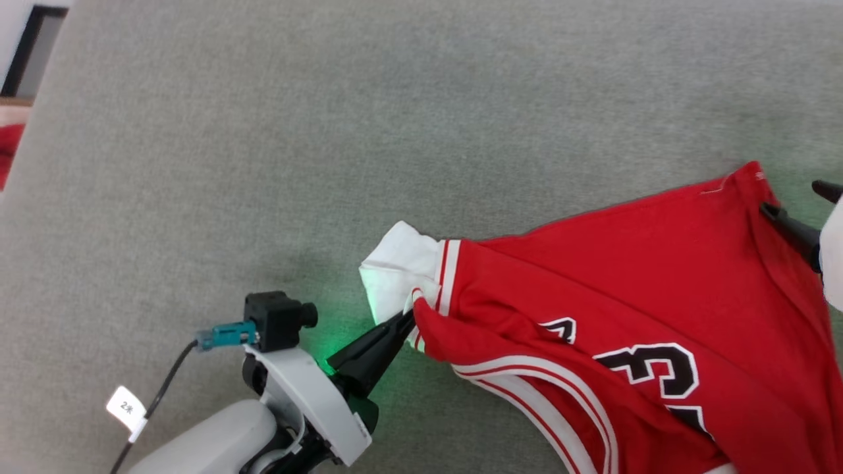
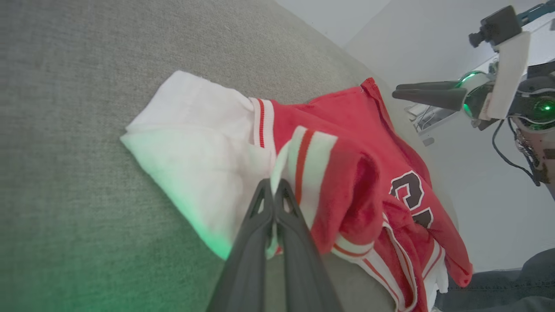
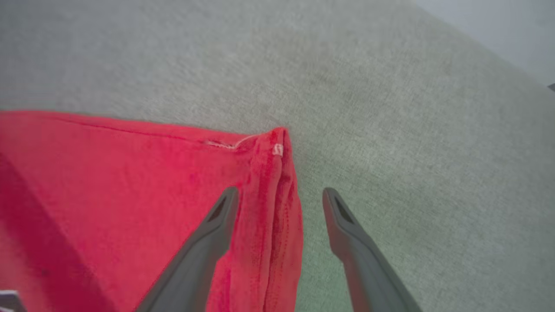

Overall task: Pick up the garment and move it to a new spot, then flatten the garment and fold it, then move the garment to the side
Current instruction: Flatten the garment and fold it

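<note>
Grey woven cloth covers the tabletop [image 1: 329,99], which drops off to a pale floor [image 2: 477,195] beyond its edge. The garment [image 1: 658,276] lies half spread on the robot's right side, numerals up and its lower part bunched. The left tool [image 2: 273,187] is pinched tight on the striped trim beside the white sleeve. The right tool [image 3: 279,195] stands wide, astride the red hem corner and gripping nothing. This looks like the flattening step; next, the right tool would need to close on that corner and draw it outward.
</note>
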### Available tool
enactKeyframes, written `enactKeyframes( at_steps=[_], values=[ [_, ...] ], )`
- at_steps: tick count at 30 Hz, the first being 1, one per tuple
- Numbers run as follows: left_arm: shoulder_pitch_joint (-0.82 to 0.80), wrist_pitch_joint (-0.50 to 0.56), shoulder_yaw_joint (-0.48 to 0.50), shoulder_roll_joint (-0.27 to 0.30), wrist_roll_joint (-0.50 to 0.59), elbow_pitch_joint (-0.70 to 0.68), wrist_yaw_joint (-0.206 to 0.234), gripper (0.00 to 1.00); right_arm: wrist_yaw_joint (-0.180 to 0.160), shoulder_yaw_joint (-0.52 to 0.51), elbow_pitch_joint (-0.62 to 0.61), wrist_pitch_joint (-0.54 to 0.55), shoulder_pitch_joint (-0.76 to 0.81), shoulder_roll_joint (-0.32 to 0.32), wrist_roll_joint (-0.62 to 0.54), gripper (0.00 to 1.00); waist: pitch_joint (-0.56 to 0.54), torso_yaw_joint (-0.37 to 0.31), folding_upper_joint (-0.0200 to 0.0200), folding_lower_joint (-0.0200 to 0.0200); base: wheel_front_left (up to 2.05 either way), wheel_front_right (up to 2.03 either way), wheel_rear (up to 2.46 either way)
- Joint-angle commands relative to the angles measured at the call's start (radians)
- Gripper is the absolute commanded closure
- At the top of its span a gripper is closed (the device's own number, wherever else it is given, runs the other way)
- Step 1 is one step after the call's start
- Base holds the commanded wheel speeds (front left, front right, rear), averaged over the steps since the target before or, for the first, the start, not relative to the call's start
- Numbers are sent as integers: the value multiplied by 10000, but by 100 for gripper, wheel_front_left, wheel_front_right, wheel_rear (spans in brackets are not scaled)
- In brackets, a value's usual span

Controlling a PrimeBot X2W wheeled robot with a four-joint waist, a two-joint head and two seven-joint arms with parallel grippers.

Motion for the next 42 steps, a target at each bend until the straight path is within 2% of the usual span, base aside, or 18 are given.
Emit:
enactKeyframes(
  at_steps=[1, 6, 7, 8, 9, 12, 15, 18, 23, 26, 30, 37, 40, 42],
  values=[
    [-85, -49, -5, -100, 7, 53, -77, 100, -7, 270, 311, -98, -282, -106, -93, 0, 229, 229, 0, 0, 0, 0, 0],
    [-170, -85, -23, -321, -129, 311, -170, 100, -7, 1212, 1555, -166, -820, -240, 188, 0, 320, 353, 0, 0, 0, 0, 0],
    [-195, -95, -17, -362, -173, 360, -174, 100, -7, 1402, 1729, -173, -871, -266, 269, 57, 321, 362, 0, 0, 0, 0, 0],
    [-231, -100, -18, -381, -228, 415, -192, 100, -7, 1572, 1866, -235, -881, -246, 343, 83, 314, 369, 0, 0, 0, 0, 0],
    [-283, -100, -15, -408, -303, 441, -211, 100, -7, 1665, 1994, -329, -927, -205, 404, 100, 301, 369, 0, 0, 0, 0, 0],
    [-420, -112, 108, -513, -591, 286, -245, 100, -7, 1774, 2164, -586, -1131, -167, 543, 100, 266, 352, 0, 0, 0, 0, 0],
    [-921, 113, 153, -342, -931, -24, -235, 100, -9, 1687, 2483, -1083, -1625, -80, 572, 100, 166, 280, 0, 0, 0, 0, 0],
    [-1668, 428, 341, -132, -1330, -298, -239, 100, -9, 1226, 3100, -1563, -2341, 427, 698, 100, 84, 74, 0, 0, 0, 0, 0],
    [-3598, 1256, 1021, -24, -2307, -115, -240, 100, -7, 396, 4358, -2694, -4043, 1246, 58, 100, 97, -187, 0, 0, 0, 0, 0],
    [-5093, 1925, 1613, -93, -2875, 517, -241, 100, -7, -237, 5236, -3334, -5507, 1809, -447, 100, 334, -519, 0, 0, 0, 0, 0],
    [-7436, 2563, 2339, -242, -2999, 2006, -241, 100, -7, -1102, 6531, -4356, -7594, 2509, -1391, 100, 687, -863, 0, 0, 0, 0, 0],
    [-11119, 1876, 3077, -812, -2125, 4579, -233, 100, -9, -2734, 8271, -6794, -10475, 3098, -2928, 100, 1022, -1217, 0, 0, 0, 0, 0],
    [-11689, 1328, 3168, -1046, -1999, 4998, -233, 100, -9, -3077, 8885, -7626, -10969, 3246, -3212, 100, 947, -1229, 0, 0, 0, 0, 0],
    [-11539, 1371, 3032, -1140, -2131, 5065, -232, 100, -9, -2940, 9312, -7807, -10992, 3296, -3242, 100, 914, -1236, 0, 0, 0, 0, 0]
  ],
)
